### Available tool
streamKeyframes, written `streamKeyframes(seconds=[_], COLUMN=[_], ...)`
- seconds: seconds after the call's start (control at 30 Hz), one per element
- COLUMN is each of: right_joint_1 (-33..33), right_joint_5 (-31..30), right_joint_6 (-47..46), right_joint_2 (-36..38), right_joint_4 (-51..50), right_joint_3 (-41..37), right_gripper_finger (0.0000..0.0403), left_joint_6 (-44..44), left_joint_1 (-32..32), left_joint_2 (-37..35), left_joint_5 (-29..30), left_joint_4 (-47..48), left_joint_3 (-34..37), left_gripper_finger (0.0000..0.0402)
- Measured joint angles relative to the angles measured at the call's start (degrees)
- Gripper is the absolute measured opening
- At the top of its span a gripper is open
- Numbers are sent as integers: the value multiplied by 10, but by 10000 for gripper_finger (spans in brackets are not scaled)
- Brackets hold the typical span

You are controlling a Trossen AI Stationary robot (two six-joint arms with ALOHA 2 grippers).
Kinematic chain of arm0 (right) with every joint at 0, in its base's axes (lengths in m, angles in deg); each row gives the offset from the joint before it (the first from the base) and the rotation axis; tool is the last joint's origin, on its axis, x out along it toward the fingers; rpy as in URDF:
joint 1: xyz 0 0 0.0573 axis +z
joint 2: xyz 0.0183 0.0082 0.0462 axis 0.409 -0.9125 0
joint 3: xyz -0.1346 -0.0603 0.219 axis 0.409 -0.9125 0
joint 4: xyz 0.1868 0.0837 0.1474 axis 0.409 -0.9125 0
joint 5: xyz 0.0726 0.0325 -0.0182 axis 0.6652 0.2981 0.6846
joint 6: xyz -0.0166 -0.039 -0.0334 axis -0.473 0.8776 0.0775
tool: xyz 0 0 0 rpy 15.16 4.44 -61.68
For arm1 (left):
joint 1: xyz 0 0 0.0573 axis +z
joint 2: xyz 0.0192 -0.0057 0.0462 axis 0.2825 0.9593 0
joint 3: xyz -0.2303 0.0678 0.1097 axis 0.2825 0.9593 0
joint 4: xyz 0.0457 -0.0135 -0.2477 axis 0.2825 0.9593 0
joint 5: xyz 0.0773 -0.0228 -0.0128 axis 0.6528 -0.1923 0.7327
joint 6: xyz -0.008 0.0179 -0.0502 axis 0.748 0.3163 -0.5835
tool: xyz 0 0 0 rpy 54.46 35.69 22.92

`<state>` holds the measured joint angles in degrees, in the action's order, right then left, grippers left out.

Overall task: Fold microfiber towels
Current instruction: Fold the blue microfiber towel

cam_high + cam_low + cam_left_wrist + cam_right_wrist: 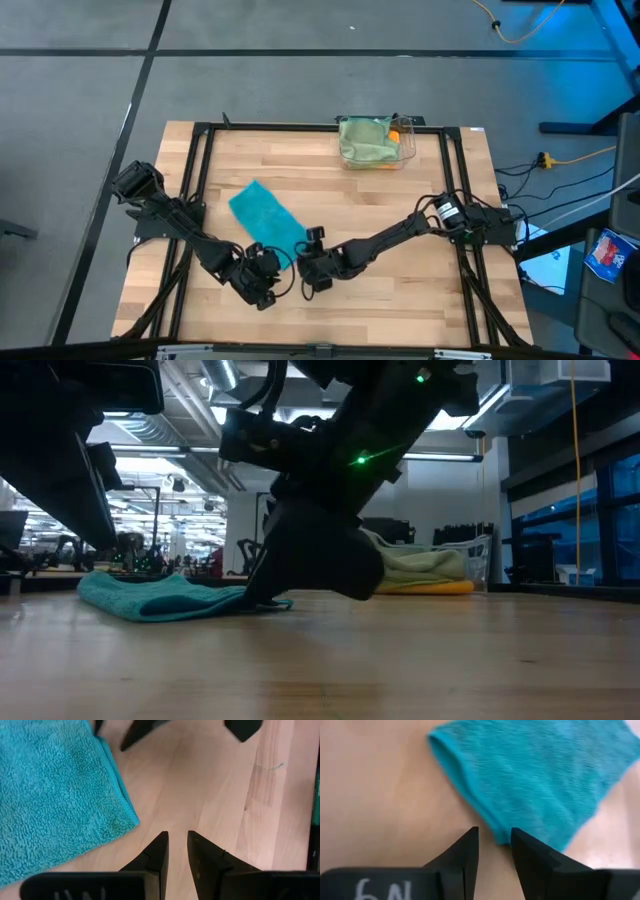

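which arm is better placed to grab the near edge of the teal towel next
Right, probably. The right gripper has its fingers straddling the teal towel edge, slightly apart. The left gripper sits over bare table beside the towel's corner, fingers nearly closed.

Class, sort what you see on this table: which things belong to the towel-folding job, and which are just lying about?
Part of the job:
teal towel
sage green towel
orange towel
left gripper
right gripper
clear plastic bin

Just lying about:
nothing
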<state>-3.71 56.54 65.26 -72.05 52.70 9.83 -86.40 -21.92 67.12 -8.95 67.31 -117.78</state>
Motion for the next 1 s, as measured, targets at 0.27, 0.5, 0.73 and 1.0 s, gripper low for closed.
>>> streamKeyframes(seconds=[0.27,0.5,0.73,1.0], right_joint_1=[-14,-16,-24,-27], right_joint_5=[-1,23,-8,-14], right_joint_6=[0,1,-3,0], right_joint_2=[0,0,-10,-18], right_joint_4=[1,1,11,27], right_joint_3=[0,0,0,0], right_gripper_finger=[117,117,117,99], left_joint_6=[-24,-24,-24,-23], left_joint_1=[0,0,0,0], left_joint_2=[0,0,0,0], left_joint_5=[1,1,1,1], left_joint_4=[0,0,1,2], left_joint_3=[0,0,0,0], left_gripper_finger=[64,64,64,64])
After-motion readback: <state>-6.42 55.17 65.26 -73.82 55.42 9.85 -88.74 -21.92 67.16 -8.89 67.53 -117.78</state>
